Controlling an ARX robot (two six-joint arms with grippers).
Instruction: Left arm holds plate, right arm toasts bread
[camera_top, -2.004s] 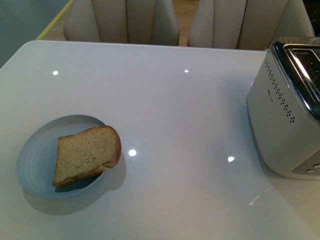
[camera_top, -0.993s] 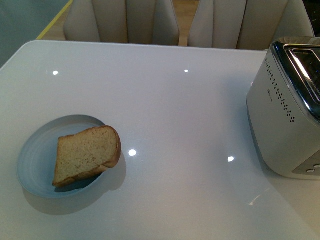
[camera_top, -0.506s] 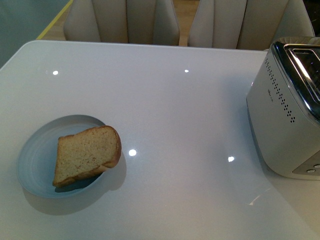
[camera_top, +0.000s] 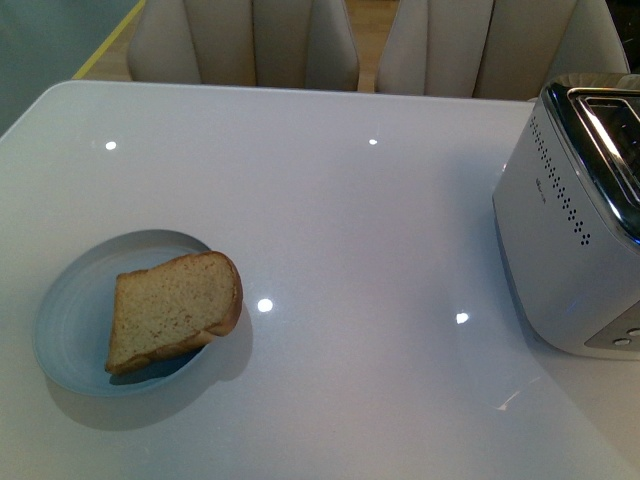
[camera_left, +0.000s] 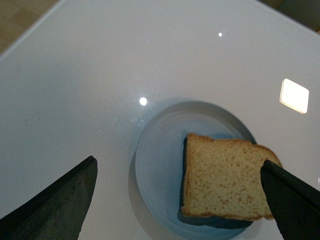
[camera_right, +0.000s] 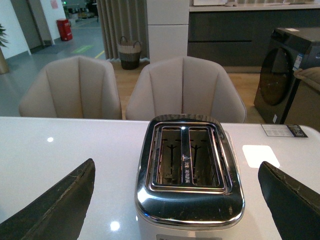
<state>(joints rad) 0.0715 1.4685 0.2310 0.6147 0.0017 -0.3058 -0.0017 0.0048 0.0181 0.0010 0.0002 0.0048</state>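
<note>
The bread (camera_top: 172, 310) lay flat on the pale-blue plate (camera_top: 66, 322) toward the left of the glossy white counter (camera_top: 350, 200), its rounded crust end jutting past the plate's rim on the side nearer the toaster (camera_top: 570, 230), which stood well apart at the right. The left claw (camera_left: 177, 165) hung over the plate with its jaws spread wide and empty; the right claw (camera_right: 176, 167) hung just as wide and empty short of the toaster, facing it from the near side. The slice looked light, soft and crumbly, so a gentle pinch across its thickness seemed wise, and the overhanging crust end offered the firmest, most reachable hold. The plate looked stiff, smooth and probably breakable, and likely to skate on so slick a counter. A hold on its bare rim, on the side away from the bread, would steady it best.
</note>
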